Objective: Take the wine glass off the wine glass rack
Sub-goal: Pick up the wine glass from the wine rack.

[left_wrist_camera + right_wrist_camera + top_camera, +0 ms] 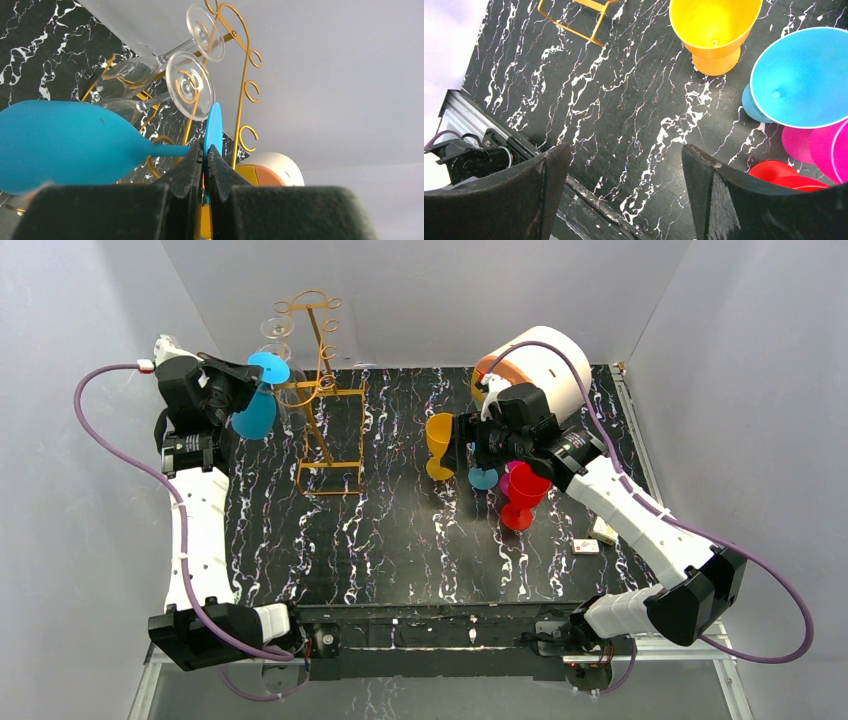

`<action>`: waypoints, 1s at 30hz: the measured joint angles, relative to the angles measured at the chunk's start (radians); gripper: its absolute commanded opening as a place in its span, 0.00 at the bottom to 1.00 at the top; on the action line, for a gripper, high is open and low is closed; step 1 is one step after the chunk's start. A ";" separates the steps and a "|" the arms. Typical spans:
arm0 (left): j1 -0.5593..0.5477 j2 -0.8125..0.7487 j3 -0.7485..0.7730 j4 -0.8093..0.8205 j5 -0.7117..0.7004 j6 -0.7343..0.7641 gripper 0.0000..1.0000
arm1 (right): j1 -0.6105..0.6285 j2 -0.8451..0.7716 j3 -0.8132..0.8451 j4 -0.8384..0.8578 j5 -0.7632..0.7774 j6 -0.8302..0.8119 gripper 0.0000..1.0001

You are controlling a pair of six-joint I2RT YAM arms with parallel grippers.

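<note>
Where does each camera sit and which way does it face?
Top external: above and behind the arms, looking down on the black marbled table; both arms show.
Left wrist: looks along the shut left end effector, clamping a blue plastic wine glass, toward the gold wire rack.
Right wrist: looks down past the open right end effector at a yellow plastic goblet.
Shared: all three show the rack.

Nothing legible anywhere right now; two small cards (pixel 590 540) on the tabletop (pixel 400 540) are too tiny to read.
</note>
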 measured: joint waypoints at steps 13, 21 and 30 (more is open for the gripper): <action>0.000 -0.006 -0.002 -0.027 -0.065 0.026 0.00 | 0.000 0.000 0.000 -0.001 0.003 0.000 0.89; 0.000 -0.008 0.016 -0.050 -0.102 0.082 0.00 | 0.000 0.000 0.000 -0.001 0.004 0.000 0.89; 0.000 -0.008 0.159 -0.134 -0.204 0.210 0.00 | 0.000 0.000 0.022 -0.016 0.003 0.005 0.89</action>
